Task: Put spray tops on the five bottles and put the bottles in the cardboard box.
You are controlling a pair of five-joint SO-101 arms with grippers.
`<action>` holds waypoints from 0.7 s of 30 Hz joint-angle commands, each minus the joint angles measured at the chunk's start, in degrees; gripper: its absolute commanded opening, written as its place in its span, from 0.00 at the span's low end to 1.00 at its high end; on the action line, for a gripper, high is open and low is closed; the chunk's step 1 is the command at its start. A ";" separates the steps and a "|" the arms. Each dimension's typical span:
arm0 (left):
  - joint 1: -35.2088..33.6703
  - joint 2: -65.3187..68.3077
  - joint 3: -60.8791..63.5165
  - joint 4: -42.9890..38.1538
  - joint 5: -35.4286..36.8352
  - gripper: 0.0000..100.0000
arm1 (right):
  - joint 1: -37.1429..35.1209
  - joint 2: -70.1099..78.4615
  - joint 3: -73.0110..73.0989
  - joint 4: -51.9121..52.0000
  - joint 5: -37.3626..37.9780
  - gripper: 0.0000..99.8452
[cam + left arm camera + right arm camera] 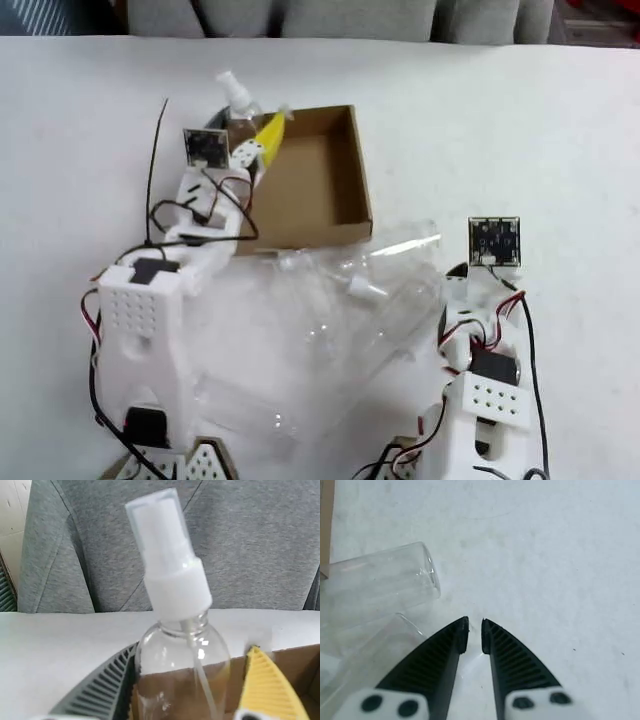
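My left gripper (250, 140) is shut on a clear bottle (238, 105) fitted with a white spray top (170, 575). It holds the bottle upright at the far left corner of the cardboard box (345, 170). In the left wrist view the bottle (180, 675) sits between the grey and yellow fingers of the left gripper (185, 695). Several clear bottles (340, 300) lie in a heap on the table between the arms, one with a white top (365, 290). My right gripper (474, 630) is slightly open and holds nothing, just beside a lying bottle (385, 582).
The white table (520, 120) spreads to the right of and behind the box. A grey upholstered seat (240, 540) stands beyond the far edge. Both arm bases and their wires take up the near edge.
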 commanded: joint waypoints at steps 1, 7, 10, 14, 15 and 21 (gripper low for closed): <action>-0.66 -4.35 0.35 5.80 0.18 0.35 | 0.40 -0.04 -0.53 -1.10 0.44 0.02; -0.84 -7.08 0.88 9.41 0.62 0.35 | 0.40 -0.04 -0.53 -1.10 0.44 0.02; -0.92 -7.08 0.88 9.58 0.62 0.35 | 0.40 -0.04 -0.53 -1.10 0.44 0.02; -0.92 -7.08 0.79 9.58 0.62 0.35 | 0.40 -0.04 -0.53 -1.10 0.44 0.02; -0.92 -7.16 0.62 9.58 0.62 0.35 | 0.40 -0.04 -0.53 -1.10 0.44 0.02; -0.57 -9.80 1.05 10.02 0.70 0.35 | 0.40 -0.13 -0.53 -1.10 0.44 0.02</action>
